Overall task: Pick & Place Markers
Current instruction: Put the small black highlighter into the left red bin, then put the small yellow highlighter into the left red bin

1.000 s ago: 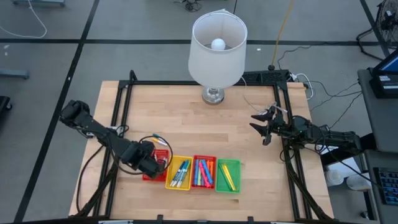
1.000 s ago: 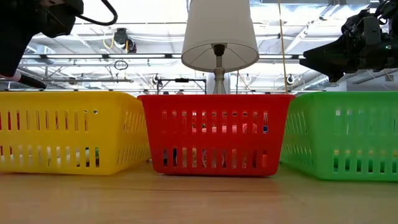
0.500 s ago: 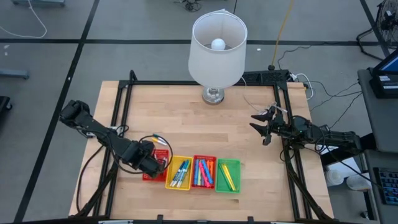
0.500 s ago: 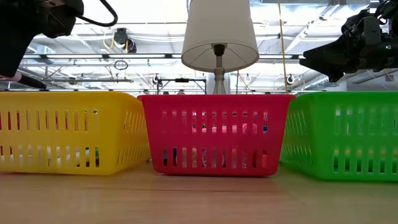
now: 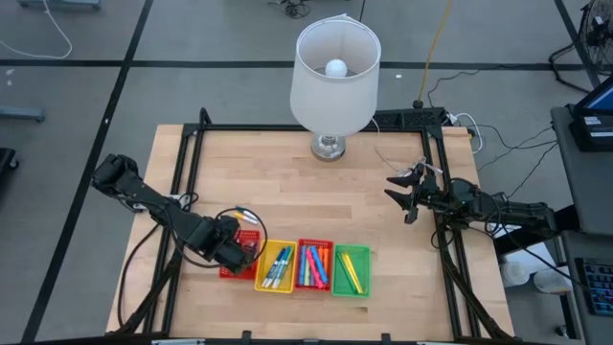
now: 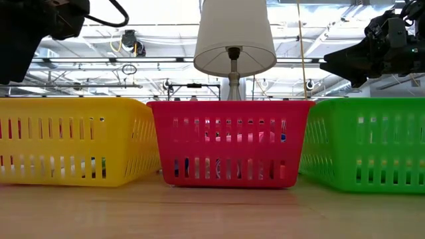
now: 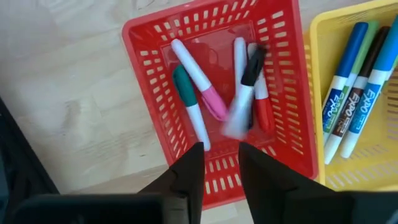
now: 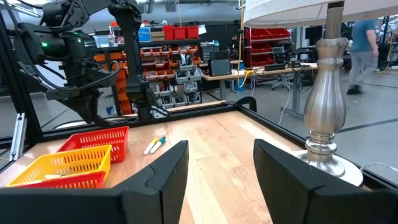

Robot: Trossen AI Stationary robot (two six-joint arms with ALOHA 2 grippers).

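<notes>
Left gripper (image 7: 221, 154) is held low over the red mesh tray (image 7: 151, 79) at the left end of the near row, its fingers narrowly parted with nothing between them. Just past the fingertips a black-capped white marker (image 7: 247, 84) is seen slanted across the pink-, teal- and red-capped markers in that tray. To its right the yellow mesh tray (image 7: 316, 93), a second red tray (image 5: 314, 243) and a green tray (image 5: 351, 250) are lined up, markers inside each. Two loose markers (image 8: 155, 145) are left on the wooden table (image 5: 316, 192) just far of the left red tray, side by side. The left arm is judged much the nearer, with only the tray wall between. Right gripper (image 8: 221, 149) is parked partly open at the right edge, and a white-shaded lamp (image 5: 333, 72) is set at the far side.
</notes>
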